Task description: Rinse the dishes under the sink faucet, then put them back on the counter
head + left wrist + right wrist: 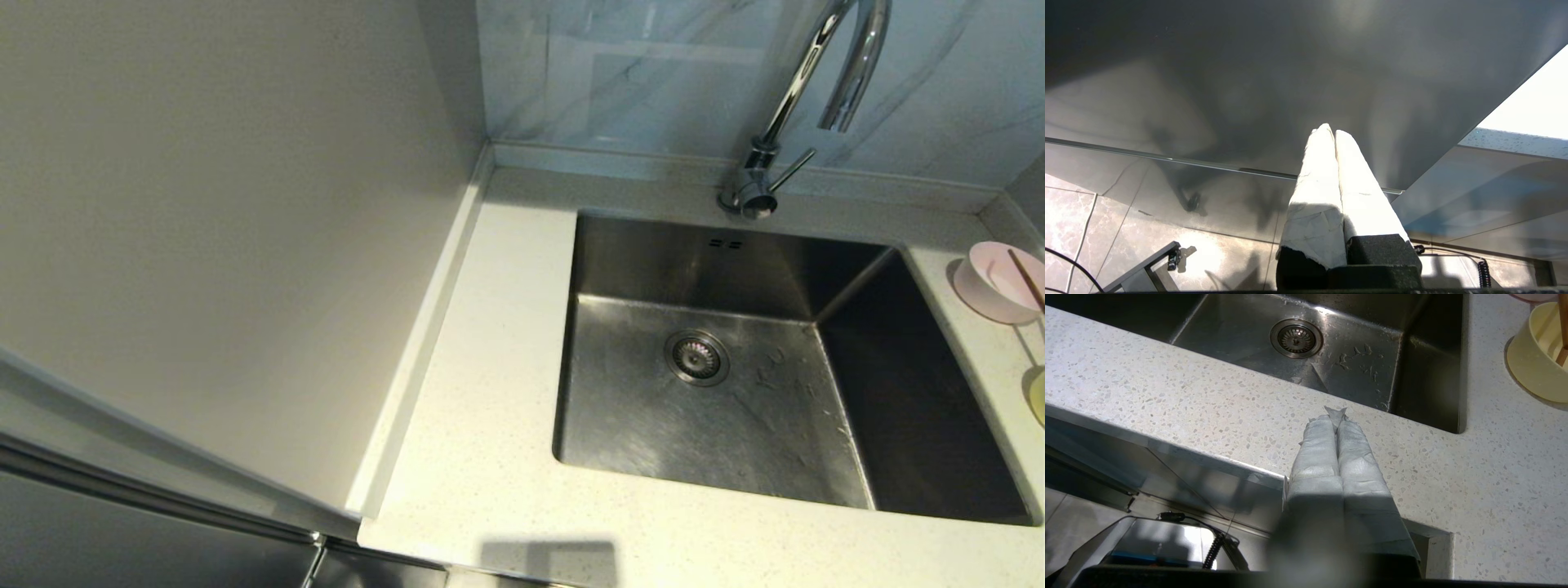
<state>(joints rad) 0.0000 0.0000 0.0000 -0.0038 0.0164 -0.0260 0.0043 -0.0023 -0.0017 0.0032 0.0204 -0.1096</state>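
While bowls hug counter edge, sink open.

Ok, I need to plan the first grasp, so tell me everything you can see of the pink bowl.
The pink bowl is small, round and pale pink with a smooth, matte look. It sits on the speckled counter to the right of the sink, toward the back, upright so its opening faces up. A thin brown chopstick lies across its opening. No gripper touches it.

faucet behind the sink; two bowls on the counter right of it.
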